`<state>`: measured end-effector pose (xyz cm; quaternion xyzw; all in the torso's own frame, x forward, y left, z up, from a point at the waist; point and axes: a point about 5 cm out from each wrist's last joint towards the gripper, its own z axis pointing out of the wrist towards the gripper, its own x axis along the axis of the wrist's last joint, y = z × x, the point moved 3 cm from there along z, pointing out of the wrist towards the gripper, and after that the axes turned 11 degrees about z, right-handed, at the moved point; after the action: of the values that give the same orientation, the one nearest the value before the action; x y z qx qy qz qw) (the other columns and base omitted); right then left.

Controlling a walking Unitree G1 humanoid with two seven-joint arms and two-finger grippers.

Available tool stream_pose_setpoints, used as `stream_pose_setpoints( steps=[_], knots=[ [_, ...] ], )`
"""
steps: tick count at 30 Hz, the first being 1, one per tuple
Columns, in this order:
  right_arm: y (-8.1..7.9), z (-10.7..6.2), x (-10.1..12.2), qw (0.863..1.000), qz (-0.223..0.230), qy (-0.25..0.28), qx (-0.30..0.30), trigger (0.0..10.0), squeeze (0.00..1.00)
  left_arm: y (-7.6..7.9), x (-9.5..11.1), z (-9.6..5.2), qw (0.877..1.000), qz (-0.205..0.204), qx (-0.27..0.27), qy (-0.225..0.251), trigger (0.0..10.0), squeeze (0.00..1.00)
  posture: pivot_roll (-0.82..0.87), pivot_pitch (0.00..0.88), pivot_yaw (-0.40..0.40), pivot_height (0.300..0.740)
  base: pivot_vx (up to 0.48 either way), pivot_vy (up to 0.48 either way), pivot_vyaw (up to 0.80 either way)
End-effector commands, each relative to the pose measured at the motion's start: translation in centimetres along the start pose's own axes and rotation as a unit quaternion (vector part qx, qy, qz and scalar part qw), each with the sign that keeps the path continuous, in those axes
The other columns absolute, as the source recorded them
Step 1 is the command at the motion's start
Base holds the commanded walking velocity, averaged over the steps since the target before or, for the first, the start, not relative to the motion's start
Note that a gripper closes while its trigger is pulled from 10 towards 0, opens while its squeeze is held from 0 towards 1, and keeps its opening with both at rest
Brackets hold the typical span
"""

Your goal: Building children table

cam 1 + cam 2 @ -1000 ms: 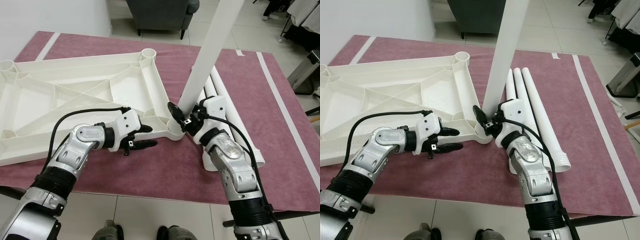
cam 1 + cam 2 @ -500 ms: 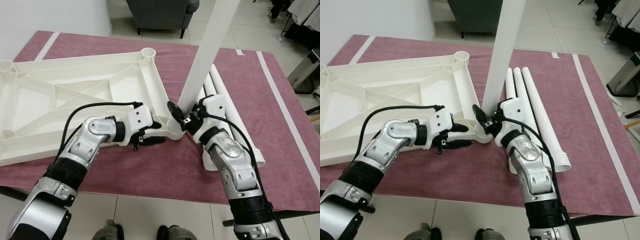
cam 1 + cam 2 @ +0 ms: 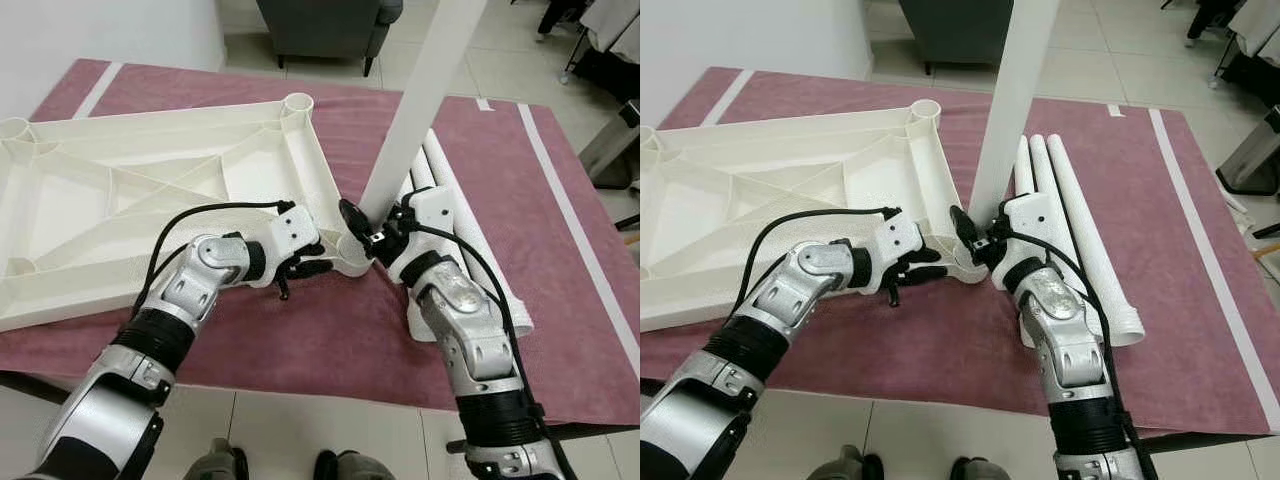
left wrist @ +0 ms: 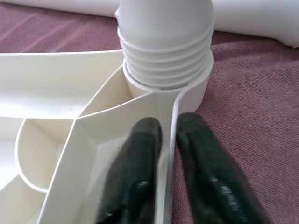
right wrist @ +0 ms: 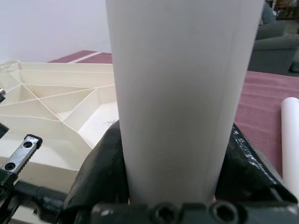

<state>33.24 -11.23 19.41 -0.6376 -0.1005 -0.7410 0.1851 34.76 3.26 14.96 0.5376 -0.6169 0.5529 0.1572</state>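
A: Right gripper (image 3: 366, 228)?
B: Clamped around the tall white plastic table leg (image 3: 424, 92), low on it. The leg stands nearly upright, threaded end in the corner socket (image 4: 164, 88) of the upturned white ribbed plastic tabletop (image 3: 150, 190).

A: Left gripper (image 4: 164, 154)?
B: Fingers almost together, pinching the tabletop's thin rim wall just beside that socket, at its near right corner.

A: Surroundings?
B: Tabletop lies on a table covered with maroon cloth (image 3: 330, 350). Three spare white tube legs (image 3: 1080, 240) lie side by side behind the right arm. Grey armchair (image 3: 325, 25) past the table's far edge.
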Motion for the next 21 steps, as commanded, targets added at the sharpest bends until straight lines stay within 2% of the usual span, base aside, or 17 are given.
stream_pose_setpoints(
  steps=[1,8,10,14,16,20,21],
  knots=[
    [1.2,-0.9,-3.3,0.997,0.01,-0.064,-0.05,10.0,0.0,0.4,-1.3,0.0,0.999,-0.018,0.013,-0.026,0.0,0.0,0.05,0.149,0.015,0.74,0.0,0.0,0.0],
    [2.1,-1.2,-3.9,0.992,0.005,-0.068,-0.11,10.0,0.0,0.7,-1.5,-0.1,0.999,-0.01,0.008,-0.03,0.0,0.0,0.05,0.149,0.016,0.74,0.0,0.0,0.0],
    [2.7,-1.5,-4.3,0.984,0.001,-0.078,-0.158,10.0,0.0,0.8,-1.6,-0.1,1.0,-0.009,0.001,-0.029,0.0,0.0,0.05,0.15,0.017,0.74,0.0,0.0,0.0],
    [3.0,-1.6,-4.5,0.981,-0.001,-0.082,-0.176,10.0,0.0,0.8,-1.6,-0.1,1.0,-0.009,0.0,-0.029,0.0,0.0,0.05,0.15,0.017,0.74,0.0,0.0,0.0],
    [3.5,-2.0,-5.2,0.969,0.0,-0.097,-0.225,10.0,0.0,1.0,-1.5,-0.1,1.0,-0.008,-0.004,-0.027,0.0,0.0,0.05,0.15,0.017,0.74,0.0,0.0,0.0],
    [3.8,-2.5,-5.7,0.959,0.004,-0.105,-0.265,10.0,0.0,1.2,-1.5,-0.1,1.0,-0.007,-0.012,-0.025,0.0,0.0,0.05,0.151,0.016,0.74,0.0,0.0,0.0],
    [3.8,-2.7,-5.7,0.954,-0.009,-0.104,-0.283,10.0,0.0,1.3,-1.5,-0.2,1.0,-0.006,-0.015,-0.023,0.0,0.0,0.05,0.151,0.016,0.74,0.0,0.0,0.0]
  ],
)
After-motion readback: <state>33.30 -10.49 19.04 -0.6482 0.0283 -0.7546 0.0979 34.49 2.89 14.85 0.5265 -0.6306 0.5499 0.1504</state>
